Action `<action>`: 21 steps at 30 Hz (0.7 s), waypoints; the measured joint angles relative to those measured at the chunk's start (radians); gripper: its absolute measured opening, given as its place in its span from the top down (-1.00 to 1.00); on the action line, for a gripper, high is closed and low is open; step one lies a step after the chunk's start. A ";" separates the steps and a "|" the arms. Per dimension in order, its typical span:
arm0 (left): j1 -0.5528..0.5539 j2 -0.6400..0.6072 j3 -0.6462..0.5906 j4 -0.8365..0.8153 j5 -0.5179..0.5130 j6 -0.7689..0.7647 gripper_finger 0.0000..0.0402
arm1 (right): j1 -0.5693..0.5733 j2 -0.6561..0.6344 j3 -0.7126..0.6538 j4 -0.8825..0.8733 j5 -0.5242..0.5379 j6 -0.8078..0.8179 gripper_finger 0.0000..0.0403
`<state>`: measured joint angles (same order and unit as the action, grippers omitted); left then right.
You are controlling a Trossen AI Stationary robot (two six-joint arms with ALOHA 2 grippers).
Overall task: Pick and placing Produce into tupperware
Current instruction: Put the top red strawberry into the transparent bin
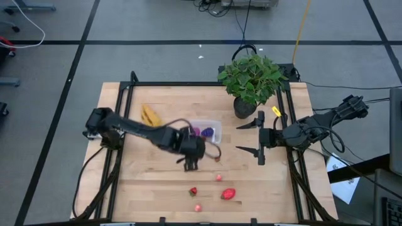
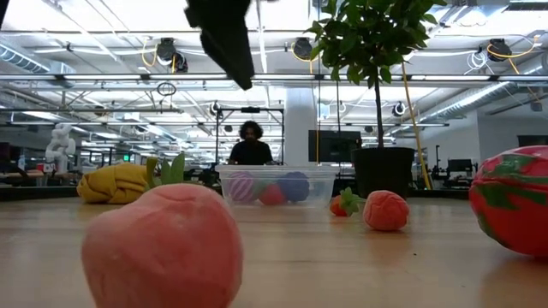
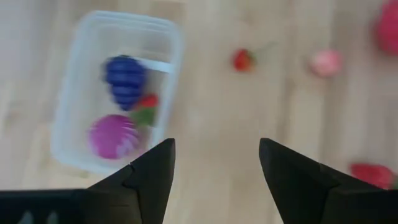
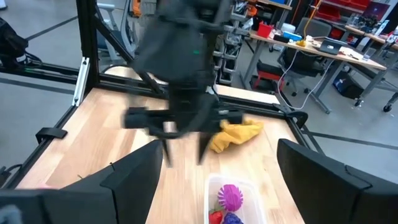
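I see the pale wooden bench [image 1: 157, 188] under both dark arms, with a leafy green potted plant [image 1: 250, 80] at its far right corner and a crumpled yellow cloth lying left of centre. My left tool [image 1: 191, 164] hangs over the middle of the bench, just in front of the small clear plastic tupperware box [image 1: 217, 127], its fingers [image 3: 152, 177] spread apart with nothing between them. My right tool [image 1: 259, 139] waits at the right side near the plant pot, fingers spread wide and empty.

The box sits on the bench centre and holds a dark purple grape cluster [image 3: 125, 79], a magenta ribbed round piece [image 3: 114, 135] and a small red piece with green leaves [image 3: 147, 102].

Outside the box, toward the front edge, lie a larger red fruit [image 1: 228, 194], a small red strawberry [image 1: 193, 191], a pink ball [image 1: 218, 177] and another small pink piece [image 1: 198, 207], all apart from each other.
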<state>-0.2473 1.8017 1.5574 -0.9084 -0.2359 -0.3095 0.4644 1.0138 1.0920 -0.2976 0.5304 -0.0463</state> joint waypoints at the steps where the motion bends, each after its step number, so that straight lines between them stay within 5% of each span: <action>1: -0.020 0.008 0.000 0.006 0.000 -0.007 -0.18 | 0.000 0.000 0.000 0.001 0.000 0.001 -0.53; 9: -0.132 0.045 -0.014 0.063 0.000 -0.101 -0.18 | 0.000 0.000 0.000 0.001 0.000 0.031 -0.53; 21: -0.150 0.134 -0.032 0.167 -0.020 -0.164 -0.18 | 0.000 0.000 0.000 0.010 -0.002 0.043 -0.53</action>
<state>-0.3971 1.9353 1.5257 -0.7417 -0.2557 -0.4737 0.4644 1.0138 1.0920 -0.2874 0.5285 -0.0029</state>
